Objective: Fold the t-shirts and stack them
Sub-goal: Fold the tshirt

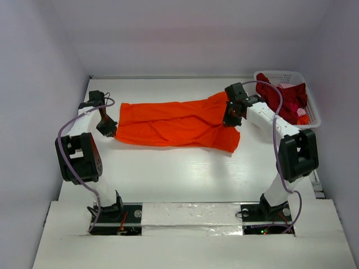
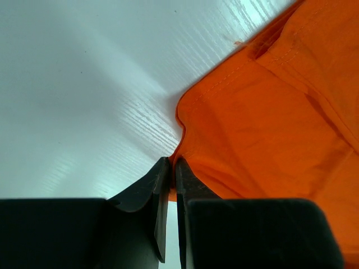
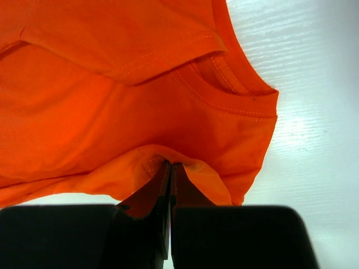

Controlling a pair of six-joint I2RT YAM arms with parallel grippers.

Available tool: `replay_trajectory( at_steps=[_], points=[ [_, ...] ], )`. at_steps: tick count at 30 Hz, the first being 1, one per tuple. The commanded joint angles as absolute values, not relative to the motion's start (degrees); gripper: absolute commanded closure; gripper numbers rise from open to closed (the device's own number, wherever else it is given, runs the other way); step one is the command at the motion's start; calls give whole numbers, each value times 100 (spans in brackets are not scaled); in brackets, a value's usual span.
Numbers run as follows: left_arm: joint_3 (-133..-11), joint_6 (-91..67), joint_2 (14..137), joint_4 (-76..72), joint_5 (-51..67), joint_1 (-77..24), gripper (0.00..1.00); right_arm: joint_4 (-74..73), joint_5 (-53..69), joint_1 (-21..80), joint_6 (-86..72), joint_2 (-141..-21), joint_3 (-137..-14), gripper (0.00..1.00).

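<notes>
A bright orange t-shirt (image 1: 174, 123) lies stretched lengthwise across the middle of the white table, partly folded. My left gripper (image 1: 110, 129) is shut on its left hem corner (image 2: 182, 140). My right gripper (image 1: 231, 119) is shut on a fold of the same shirt near the neck opening (image 3: 235, 84), lifting the cloth a little off the table. Dark red t-shirts (image 1: 286, 101) are heaped in the white basket at the back right.
The white lattice basket (image 1: 311, 109) stands at the back right corner beside the right arm. White walls close in the table on the left, the back and the right. Bare tabletop (image 1: 179, 174) lies between the shirt and the arm bases.
</notes>
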State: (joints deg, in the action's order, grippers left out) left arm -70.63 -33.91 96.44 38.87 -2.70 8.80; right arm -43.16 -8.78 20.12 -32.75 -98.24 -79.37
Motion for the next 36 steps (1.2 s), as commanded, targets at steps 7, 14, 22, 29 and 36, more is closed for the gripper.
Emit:
replay_trajectory(
  at_steps=[7,14,22,29,36],
  points=[
    [-7532,-3480,9878,3920,-264,932,95,-4412,-905,1811,-3067,-10169,-8525,100],
    [-7760,-3489,10081,3955,-237,932,95,-4447,-940,1811,-3041,-10450,-8806,100],
    [-8024,-3489,10318,4008,-229,932,94,-4456,-940,1705,-3067,-10775,-9070,100],
    [-8112,-3542,10441,3981,-264,932,94,-4482,-949,1600,-3050,-10969,-9272,100],
    [-8253,-3604,10538,3999,-106,932,94,-4517,-949,1494,-3032,-11083,-9439,100]
  ],
)
